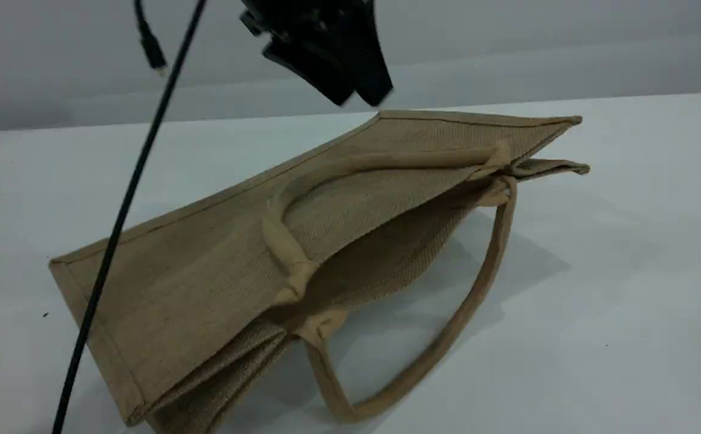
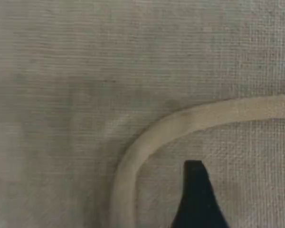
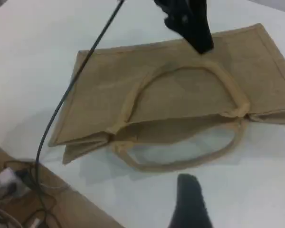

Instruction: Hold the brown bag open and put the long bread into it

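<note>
The brown bag [image 1: 205, 283] lies flat on the white table [image 1: 627, 271], mouth toward the camera and slightly parted. One handle [image 1: 374, 161] rests on its upper panel, the other loop [image 1: 446, 337] on the tabletop. A grey wall [image 1: 507, 36] backs the table. The left gripper [image 1: 350, 90] hovers over the bag, empty, its spread unclear. The right gripper [image 3: 190, 204] stands wide, empty.
</note>
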